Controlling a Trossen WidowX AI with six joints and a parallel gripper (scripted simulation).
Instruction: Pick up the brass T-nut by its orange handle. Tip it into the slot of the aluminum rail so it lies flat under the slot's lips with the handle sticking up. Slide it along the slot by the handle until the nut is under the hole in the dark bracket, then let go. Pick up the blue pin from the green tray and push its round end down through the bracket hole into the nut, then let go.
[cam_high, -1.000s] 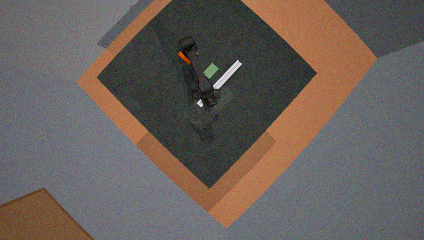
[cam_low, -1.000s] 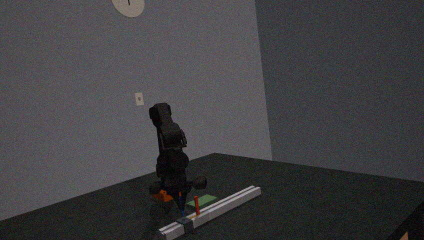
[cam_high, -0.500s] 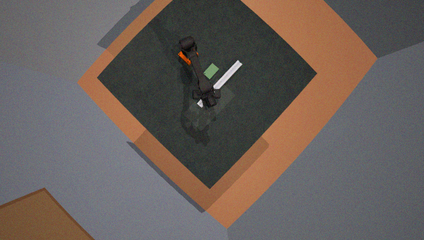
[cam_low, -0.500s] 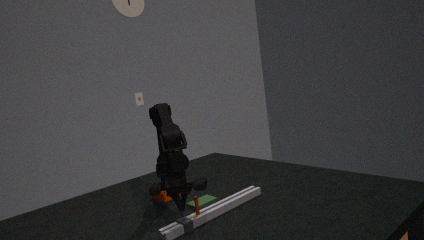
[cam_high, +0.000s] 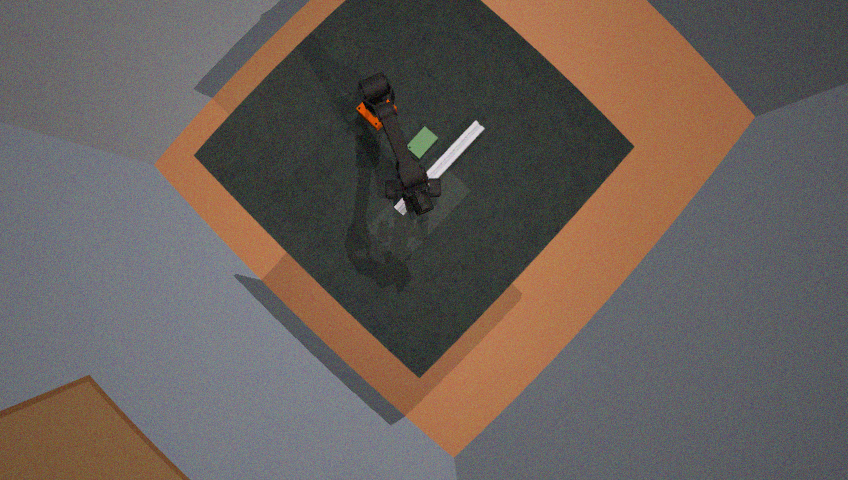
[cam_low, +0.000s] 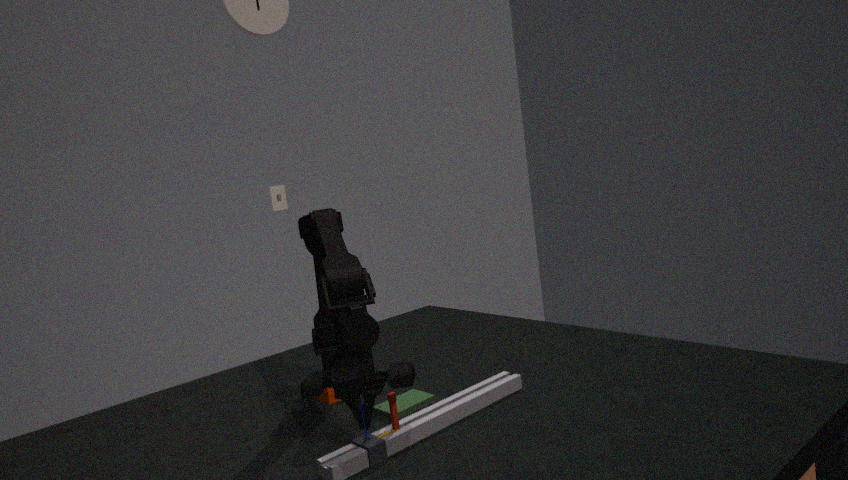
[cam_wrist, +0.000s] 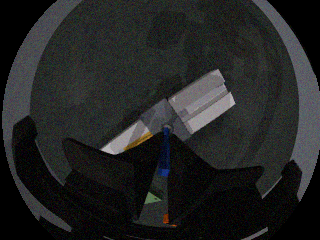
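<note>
The aluminum rail lies on the dark mat, with the dark bracket across it near one end. The brass T-nut shows in the slot beside the bracket and reaches up to it. Its orange handle stands up from the slot. My gripper is shut on the blue pin, just above the bracket. The pin is near upright, its lower end at the bracket hole; how far it is in, I cannot tell.
The green tray lies between the rail and the orange arm base. The orange handle stands close beside my fingers, on the longer side of the rail.
</note>
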